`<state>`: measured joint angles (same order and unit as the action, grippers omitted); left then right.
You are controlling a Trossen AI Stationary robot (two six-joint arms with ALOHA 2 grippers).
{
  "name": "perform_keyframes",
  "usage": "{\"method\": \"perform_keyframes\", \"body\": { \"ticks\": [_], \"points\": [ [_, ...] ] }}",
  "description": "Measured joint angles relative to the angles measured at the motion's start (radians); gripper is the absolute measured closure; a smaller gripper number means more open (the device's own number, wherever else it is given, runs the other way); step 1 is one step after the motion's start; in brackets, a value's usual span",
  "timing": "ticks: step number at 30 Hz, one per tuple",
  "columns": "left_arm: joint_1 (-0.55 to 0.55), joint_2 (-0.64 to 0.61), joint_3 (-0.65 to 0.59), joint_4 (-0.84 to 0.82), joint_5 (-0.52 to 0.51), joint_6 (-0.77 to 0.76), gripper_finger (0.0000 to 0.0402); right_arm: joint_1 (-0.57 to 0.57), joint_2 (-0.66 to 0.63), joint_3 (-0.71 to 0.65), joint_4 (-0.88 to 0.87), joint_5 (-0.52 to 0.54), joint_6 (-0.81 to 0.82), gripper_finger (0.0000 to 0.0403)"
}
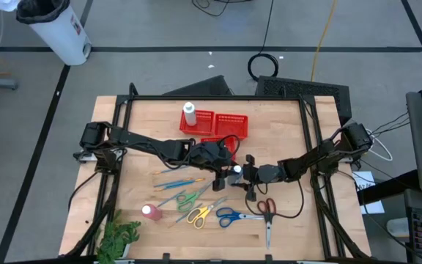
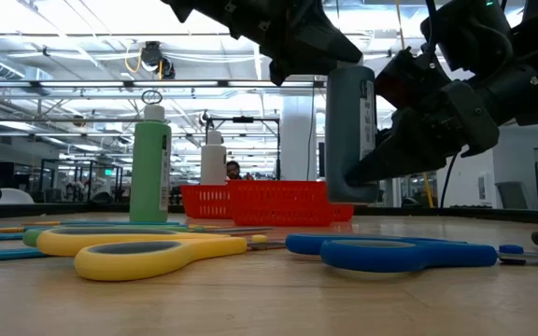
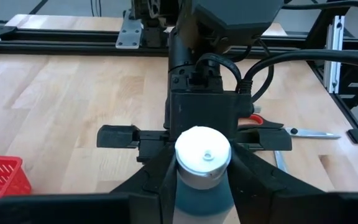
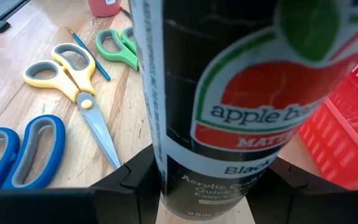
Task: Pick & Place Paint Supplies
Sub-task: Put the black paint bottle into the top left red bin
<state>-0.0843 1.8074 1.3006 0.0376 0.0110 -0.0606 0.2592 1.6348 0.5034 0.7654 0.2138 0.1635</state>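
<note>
Upright, cap up, the grey-blue bottle (image 2: 349, 131) sits clamped between right gripper (image 1: 246, 170) and left gripper (image 1: 229, 166).

The grey-blue bottle (image 4: 229, 106) fills the right wrist view so closely that its cap is cut off and its label is readable only in part. In the left wrist view its body (image 3: 202, 186) sinks between dark fingers and out of the picture. From above, its white cap (image 1: 236, 170) and part of its body show among the arms. The blue scissors (image 4: 17, 155) are cut by the edge, and the pink bottle (image 4: 104, 6) shows only a sliver
</note>
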Motion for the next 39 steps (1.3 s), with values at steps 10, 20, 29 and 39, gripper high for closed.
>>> {"method": "perform_keyframes", "body": {
  "ticks": [10, 20, 29, 39],
  "points": [
    [-0.001, -0.182, -0.006, -0.103, -0.087, 0.072, 0.0282, -0.001, -0.007, 0.005, 0.043, 0.018, -0.001, 0.0161],
    [0.011, -0.396, -0.002, -0.184, -0.393, 0.161, 0.0282, 0.012, 0.0, 0.0, -0.012, -0.013, 0.007, 0.0117],
    [0.167, -0.425, -0.082, -0.156, -0.461, 0.087, 0.0282, 0.012, 0.0, -0.001, -0.001, -0.013, 0.008, 0.0121],
    [0.365, -0.418, -0.332, 0.169, -0.375, -0.013, 0.0282, 0.011, 0.0, 0.0, 0.01, -0.01, 0.008, 0.0117]
  ]
}}
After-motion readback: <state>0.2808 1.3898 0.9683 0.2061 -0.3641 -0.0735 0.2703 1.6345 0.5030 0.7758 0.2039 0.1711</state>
